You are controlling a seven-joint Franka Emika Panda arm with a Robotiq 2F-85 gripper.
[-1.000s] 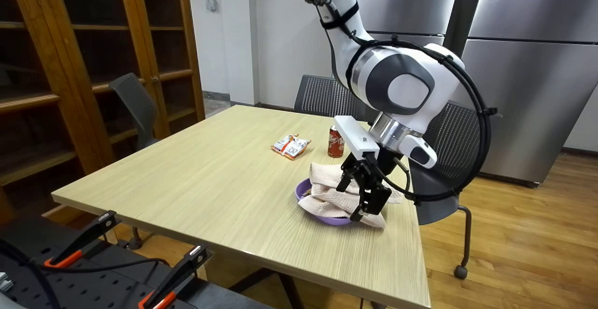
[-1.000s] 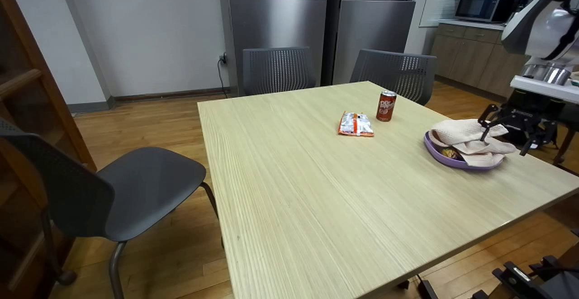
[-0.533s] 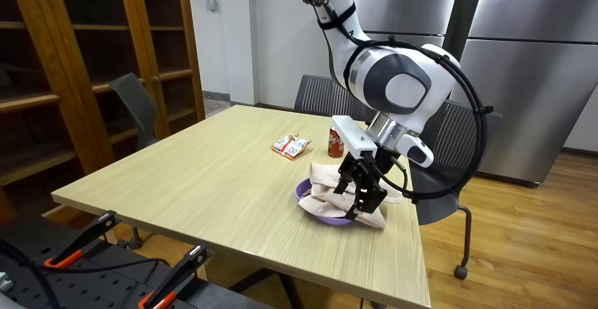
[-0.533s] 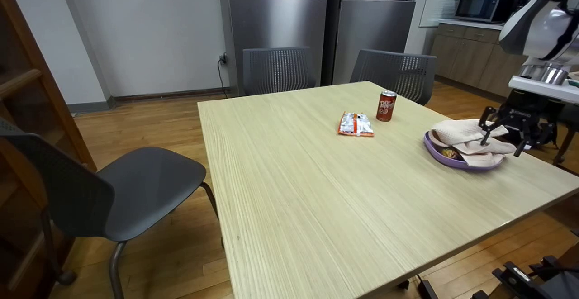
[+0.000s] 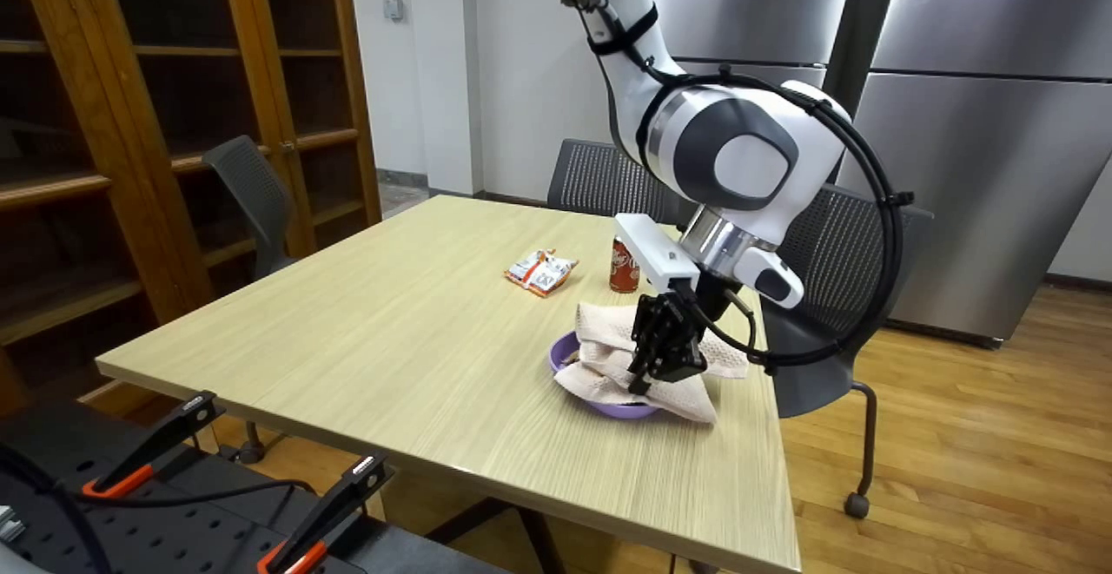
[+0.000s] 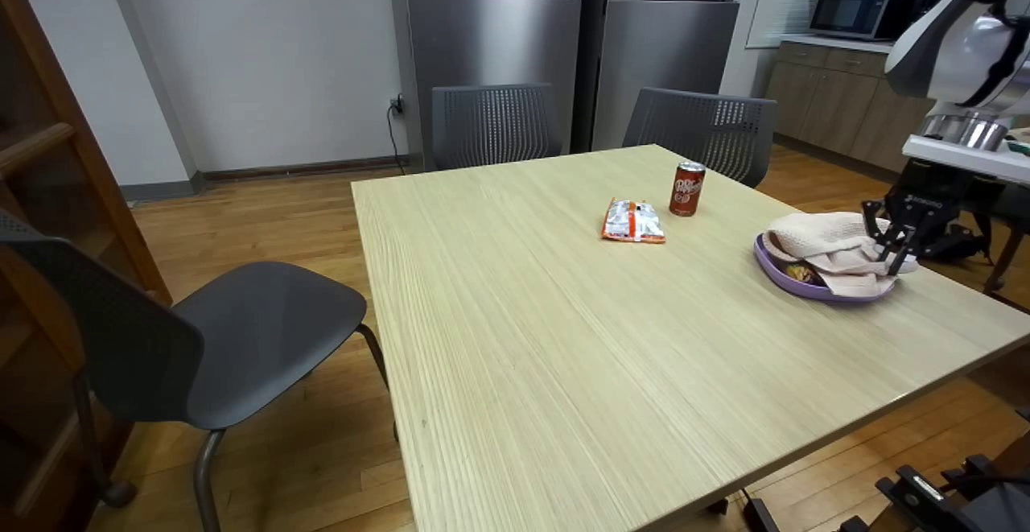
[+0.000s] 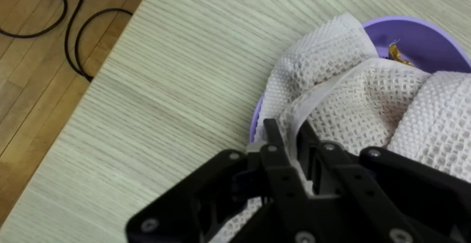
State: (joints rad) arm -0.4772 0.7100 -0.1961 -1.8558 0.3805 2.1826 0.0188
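A pale, waffle-textured cloth (image 7: 353, 114) lies bunched over a purple bowl (image 7: 415, 28) near the table's edge. Seen from the wrist, my gripper (image 7: 289, 129) has its fingers drawn close together on a raised, hemmed fold of that cloth. Inside the bowl, a bit of gold wrapper (image 7: 397, 54) peeks out from under the cloth; what else lies there is covered. In both exterior views the gripper (image 5: 640, 379) points down into the cloth from above, at the side of the bowl.
A red-brown soda can (image 6: 686, 189) stands upright on the table (image 6: 563, 339). Beside it lies a white and orange snack bag (image 6: 633, 222). Grey chairs (image 6: 700, 129) surround the table. Black clamps (image 5: 326, 513) sit along the front edge, and cables (image 7: 73, 40) run over the floor.
The fingers have come together from wide apart, gathering a fold of cloth between them. The arm has shifted slightly toward the bowl. The bowl, can and snack bag have stayed put.
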